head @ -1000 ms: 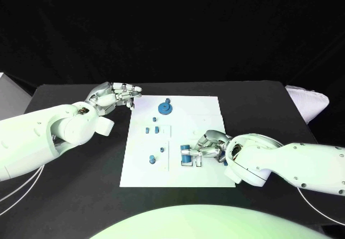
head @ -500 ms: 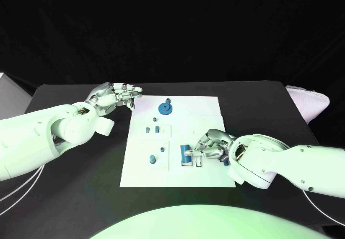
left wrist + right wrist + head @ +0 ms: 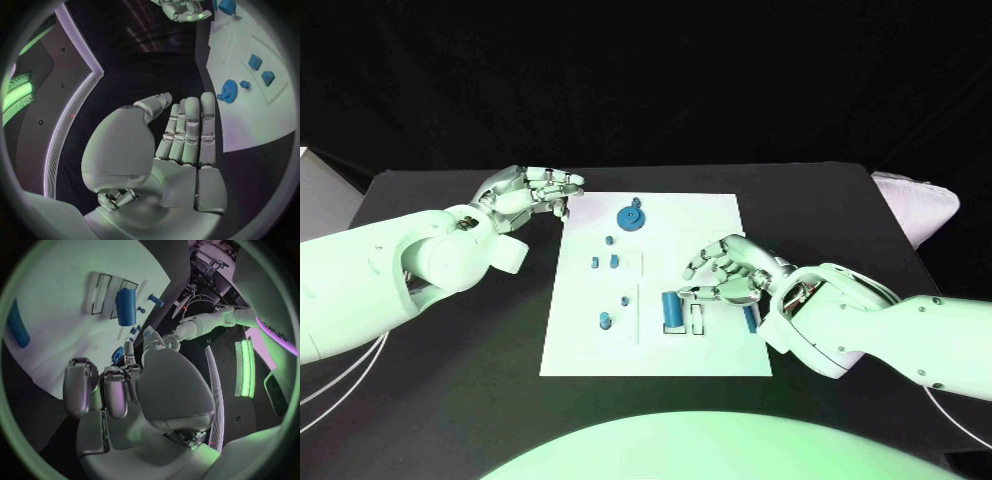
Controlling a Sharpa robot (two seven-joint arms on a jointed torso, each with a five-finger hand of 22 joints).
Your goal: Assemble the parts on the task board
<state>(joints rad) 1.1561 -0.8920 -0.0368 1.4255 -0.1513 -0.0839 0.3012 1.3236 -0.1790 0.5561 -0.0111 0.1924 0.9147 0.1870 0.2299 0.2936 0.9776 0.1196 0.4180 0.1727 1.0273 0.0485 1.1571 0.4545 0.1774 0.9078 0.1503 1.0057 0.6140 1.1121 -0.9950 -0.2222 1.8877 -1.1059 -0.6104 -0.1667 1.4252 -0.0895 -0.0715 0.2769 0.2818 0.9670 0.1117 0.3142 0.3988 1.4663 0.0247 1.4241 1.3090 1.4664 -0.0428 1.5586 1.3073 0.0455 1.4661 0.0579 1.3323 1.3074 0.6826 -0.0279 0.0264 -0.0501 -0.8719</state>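
- Black table carries the white task board.
- Right hand: fingers curled, empty, above the blue cylinder lying in its slot.
- Left hand: fingers nearly straight, empty, beside the board.
- Judged step: cylinder placed; next, select another part, e.g. the blue gear.

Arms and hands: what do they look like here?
Both arms have smooth, rounded white shells. The left hand and right hand are silver metal with segmented fingers. Thin pale cables trail beside each arm near the picture's lower corners in the head view.
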